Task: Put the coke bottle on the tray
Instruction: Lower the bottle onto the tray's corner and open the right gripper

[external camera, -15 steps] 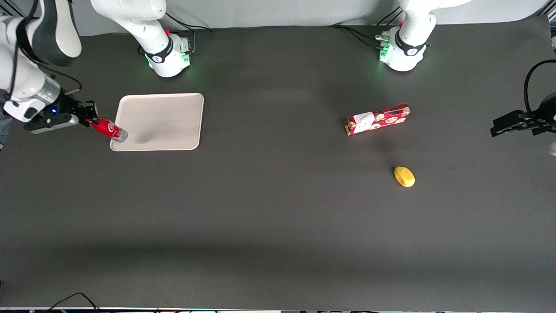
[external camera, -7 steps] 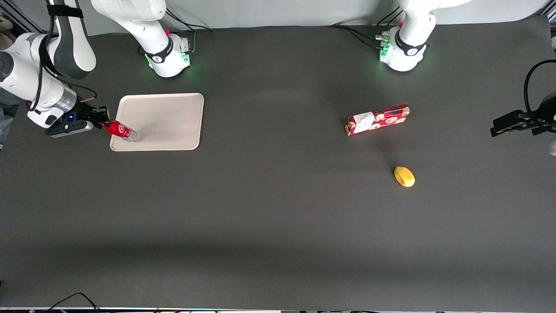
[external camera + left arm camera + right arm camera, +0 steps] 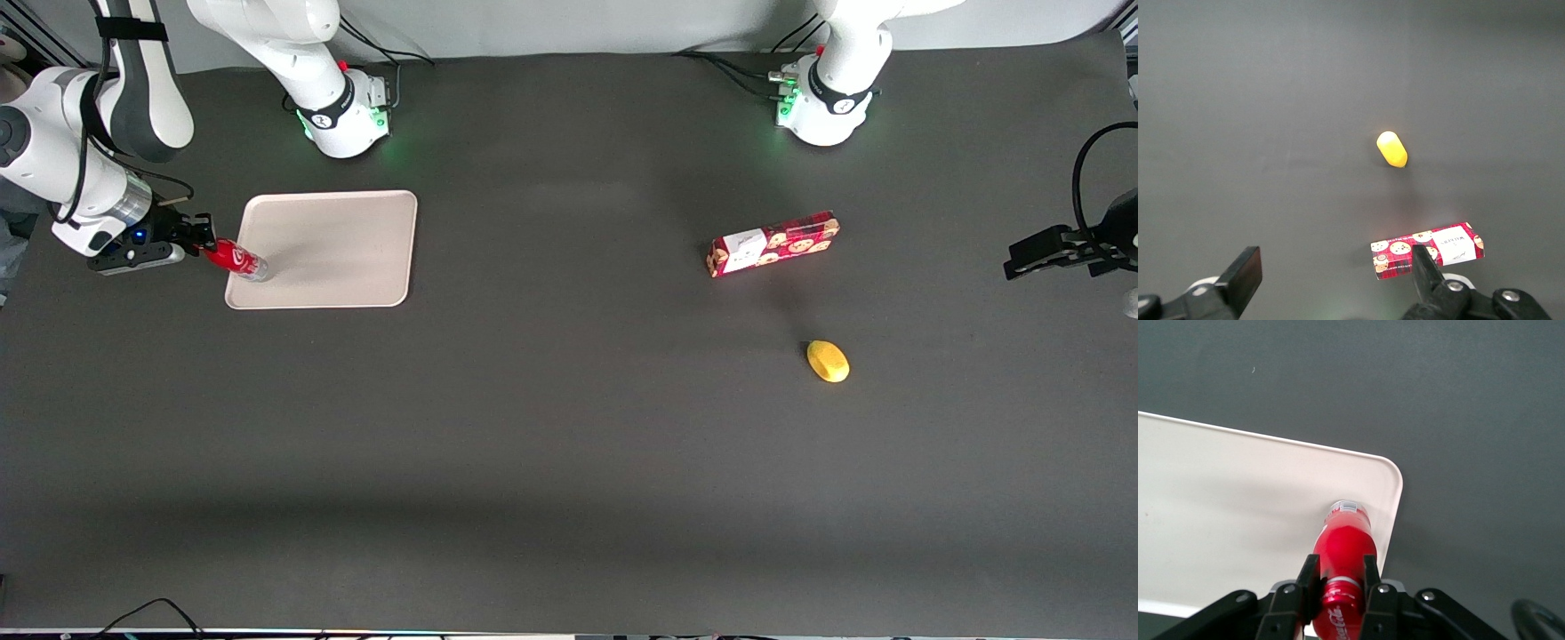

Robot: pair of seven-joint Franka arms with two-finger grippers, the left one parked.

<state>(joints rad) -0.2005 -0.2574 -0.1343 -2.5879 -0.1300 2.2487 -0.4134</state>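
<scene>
The coke bottle [image 3: 235,259], red with white script and a silver base, hangs base-down in my right gripper [image 3: 206,246], which is shut on its upper part. Its base is over the corner of the beige-pink tray [image 3: 338,240] that lies nearest the working arm's end of the table and the front camera. In the right wrist view the black fingers [image 3: 1308,577] press both sides of the coke bottle [image 3: 1346,543], held by the gripper [image 3: 1340,572], with the tray [image 3: 1238,500] under the base. I cannot tell whether the base touches the tray.
A red cookie box [image 3: 773,243] and a yellow oval object [image 3: 828,361] lie on the dark mat toward the parked arm's end; the left wrist view also shows the cookie box [image 3: 1428,250] and the yellow object [image 3: 1392,149]. The working arm's base [image 3: 342,111] stands farther from the camera than the tray.
My gripper has carried the bottle sideways from beside the tray to over its corner, and the arm has come lower. In the last half second it shifted only slightly.
</scene>
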